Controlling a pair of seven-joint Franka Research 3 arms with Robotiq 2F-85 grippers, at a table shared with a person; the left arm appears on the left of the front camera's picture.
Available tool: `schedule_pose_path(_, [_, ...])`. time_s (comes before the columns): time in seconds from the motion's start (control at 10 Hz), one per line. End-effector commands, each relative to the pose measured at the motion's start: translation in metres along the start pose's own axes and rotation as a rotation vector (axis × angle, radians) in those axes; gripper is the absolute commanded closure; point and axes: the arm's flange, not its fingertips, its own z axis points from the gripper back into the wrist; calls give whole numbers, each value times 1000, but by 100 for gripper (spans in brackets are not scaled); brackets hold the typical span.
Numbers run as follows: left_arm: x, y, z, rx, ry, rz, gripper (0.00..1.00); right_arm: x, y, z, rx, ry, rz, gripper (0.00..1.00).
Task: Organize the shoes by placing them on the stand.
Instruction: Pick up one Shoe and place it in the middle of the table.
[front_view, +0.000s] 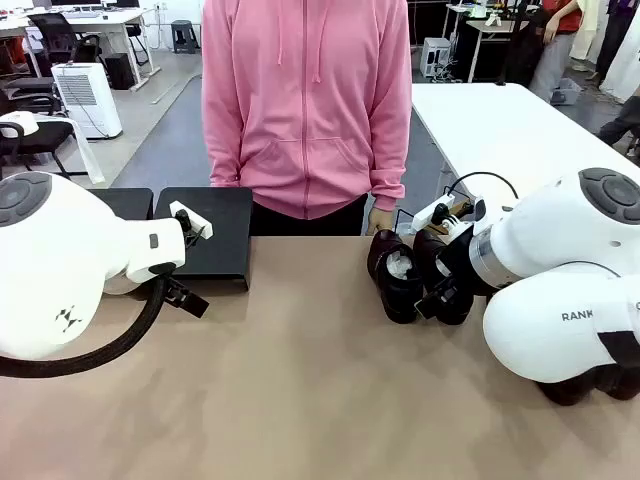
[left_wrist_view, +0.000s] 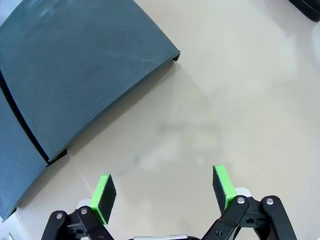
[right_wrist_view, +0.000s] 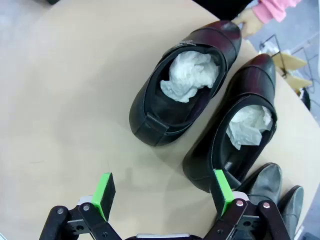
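**While the stand's visible top holds no shoe, this looks like the first pick**

Since both grippers are spread wide and empty, nothing is being carried. Right gripper (right_wrist_view: 162, 192) hangs over the shoes at the right side of the table (front_view: 300, 380), aimed down at the heel ends, probably lining up a grab. One green pad (right_wrist_view: 222, 189) overlaps the heel of the nearer shoe (right_wrist_view: 255, 80); contact or not, can't tell. The strap shoe (right_wrist_view: 150, 117) lies just beside it. Both have toes toward the person and paper stuffed inside. More dark shoes (right_wrist_view: 265, 182) sit close to that same pad. Person's hand (right_wrist_view: 247, 22) is near the toes. Left gripper (left_wrist_view: 162, 192) hovers over bare table just beside the stand (left_wrist_view: 75, 65), likely parked clear of the drop zone. Shoes and stand are well apart, so each one needs a carry across the table.
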Motion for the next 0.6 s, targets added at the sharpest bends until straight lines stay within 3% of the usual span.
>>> schedule_pose_path(0.0, [0, 0, 0, 0, 0, 0, 0, 0, 0, 0, 0, -1, 0, 0])
schedule_pose_path(0.5, [0, 0, 0, 0, 0, 0, 0, 0, 0, 0, 0, -1, 0, 0])
